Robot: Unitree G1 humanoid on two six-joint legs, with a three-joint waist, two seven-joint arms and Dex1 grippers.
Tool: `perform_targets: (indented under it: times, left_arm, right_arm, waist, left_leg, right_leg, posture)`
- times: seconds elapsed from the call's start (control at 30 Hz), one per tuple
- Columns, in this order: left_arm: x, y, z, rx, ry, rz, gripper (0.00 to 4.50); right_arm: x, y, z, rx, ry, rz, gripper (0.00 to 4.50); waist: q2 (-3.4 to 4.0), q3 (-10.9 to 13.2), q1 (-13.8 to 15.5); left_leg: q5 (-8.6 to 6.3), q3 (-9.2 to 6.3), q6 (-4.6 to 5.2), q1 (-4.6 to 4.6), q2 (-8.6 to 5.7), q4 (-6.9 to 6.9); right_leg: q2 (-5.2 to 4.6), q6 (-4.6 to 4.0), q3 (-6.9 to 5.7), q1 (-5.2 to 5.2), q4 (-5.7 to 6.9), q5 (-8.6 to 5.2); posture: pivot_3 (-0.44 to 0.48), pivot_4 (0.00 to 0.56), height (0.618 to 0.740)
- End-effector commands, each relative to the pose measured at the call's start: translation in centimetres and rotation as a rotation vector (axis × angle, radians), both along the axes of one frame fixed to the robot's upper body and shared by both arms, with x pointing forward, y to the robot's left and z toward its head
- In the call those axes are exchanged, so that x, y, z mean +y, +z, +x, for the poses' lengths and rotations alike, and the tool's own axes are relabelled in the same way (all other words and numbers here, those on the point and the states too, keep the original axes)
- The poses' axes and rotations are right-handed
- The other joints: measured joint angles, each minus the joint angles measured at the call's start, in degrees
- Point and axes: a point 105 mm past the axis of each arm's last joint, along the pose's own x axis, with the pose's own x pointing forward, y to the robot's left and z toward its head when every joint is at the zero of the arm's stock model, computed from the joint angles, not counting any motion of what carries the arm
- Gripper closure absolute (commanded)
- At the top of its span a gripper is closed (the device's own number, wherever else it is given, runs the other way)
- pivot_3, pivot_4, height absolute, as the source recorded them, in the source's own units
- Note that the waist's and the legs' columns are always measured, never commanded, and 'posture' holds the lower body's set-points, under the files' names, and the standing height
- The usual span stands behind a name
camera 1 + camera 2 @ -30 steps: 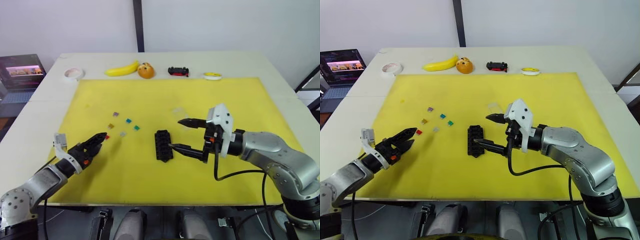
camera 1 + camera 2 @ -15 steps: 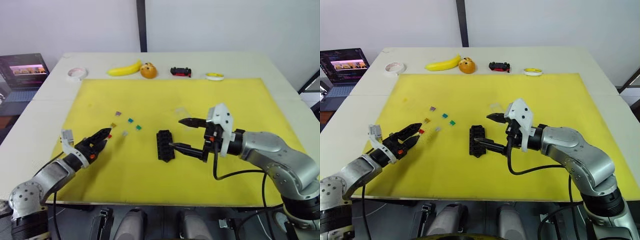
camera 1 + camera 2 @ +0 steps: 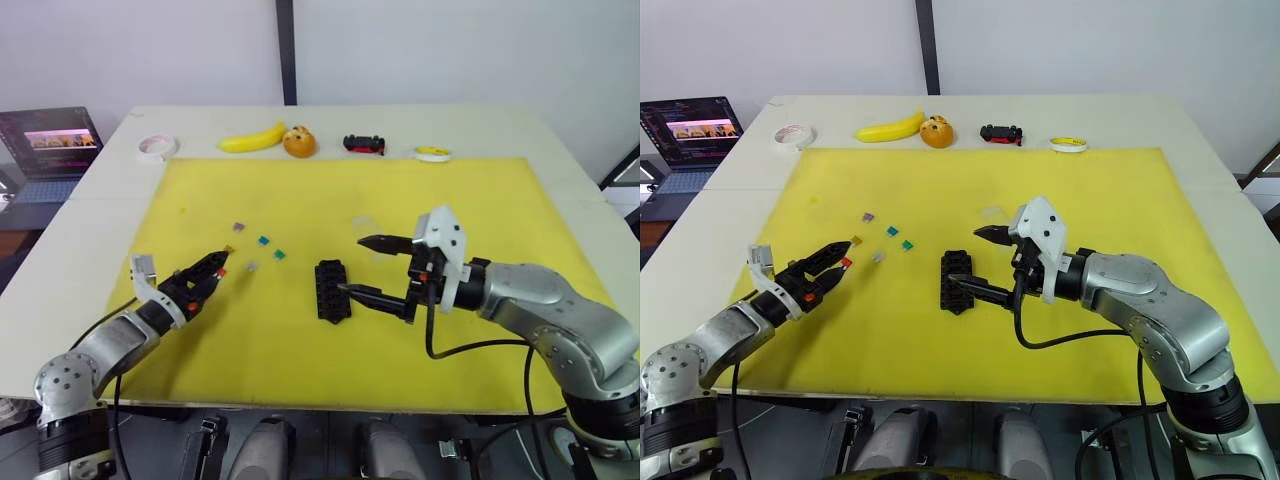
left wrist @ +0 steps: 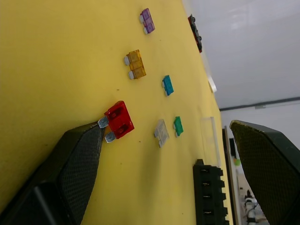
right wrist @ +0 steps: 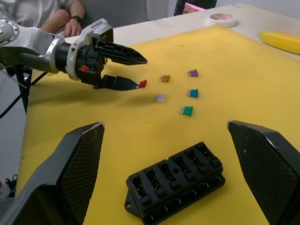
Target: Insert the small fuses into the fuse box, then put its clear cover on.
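Left wrist view: the left hand [image 4: 154, 154], fingers apart, has advanced until 1 fingertip touches the red fuse [image 4: 118, 120]; closing should start the 1st pickup.

Fuses: red [image 4: 119, 120], amber [image 4: 136, 64], purple [image 4: 147, 20], teal [image 4: 168, 85], green [image 4: 178, 125], grey [image 4: 161, 132] (pale). Black fuse box [image 3: 329, 289] on a yellow mat [image 3: 300, 190]; cream counter [image 3: 80, 230].

Silver-grey arms, white wrist housings, black tapered fingers [image 3: 385, 241], black cables, small orange-red wrist accents.
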Motion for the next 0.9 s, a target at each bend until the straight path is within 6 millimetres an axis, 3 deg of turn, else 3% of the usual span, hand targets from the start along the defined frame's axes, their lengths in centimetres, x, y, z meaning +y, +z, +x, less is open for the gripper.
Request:
perform_targets:
  times: [0.03,0.2,0.33,0.9]
  left_arm:
    - [-1.5,-2.0,0.0,0.071,-0.044,0.012,0.00]
    - [-1.7,-2.2,-0.1,0.075,-0.050,0.008,0.00]
    - [-1.6,-2.6,-0.1,0.098,-0.056,0.032,1.24]
    - [-1.7,-3.4,0.8,0.128,-0.042,0.030,1.24]
  right_arm:
    - [0.1,0.8,-0.3,-0.040,0.007,0.005,0.06]
    - [0.0,0.9,-0.3,-0.042,0.005,0.008,0.06]
    - [-0.1,1.0,-0.2,-0.041,-0.003,0.014,0.00]
    - [-0.3,1.0,-0.3,-0.036,0.004,-0.007,0.00]
  waist:
    - [0.01,0.0,0.1]
    - [0.04,0.0,1.1]
    - [0.04,0.0,1.1]
    - [0.10,-0.1,1.3]
  left_leg:
    - [0.00,0.00,0.00,0.01,0.00,0.00]
    - [0.00,0.00,0.00,0.01,0.00,0.00]
    - [0.00,0.01,0.00,0.00,-0.01,0.00]
    - [0.01,-0.04,-0.02,0.01,-0.04,-0.01]
  right_leg:
    - [0.00,0.00,0.00,0.00,0.00,0.00]
    - [0.00,0.00,0.00,-0.01,0.00,0.00]
    - [0.00,0.00,0.01,-0.02,-0.01,0.00]
    - [-0.03,0.00,-0.04,0.03,-0.02,0.00]
  posture:
    - [0.000,0.150,0.740]
    - [0.000,0.150,0.740]
    - [0.000,0.150,0.740]
    - [0.000,0.150,0.740]
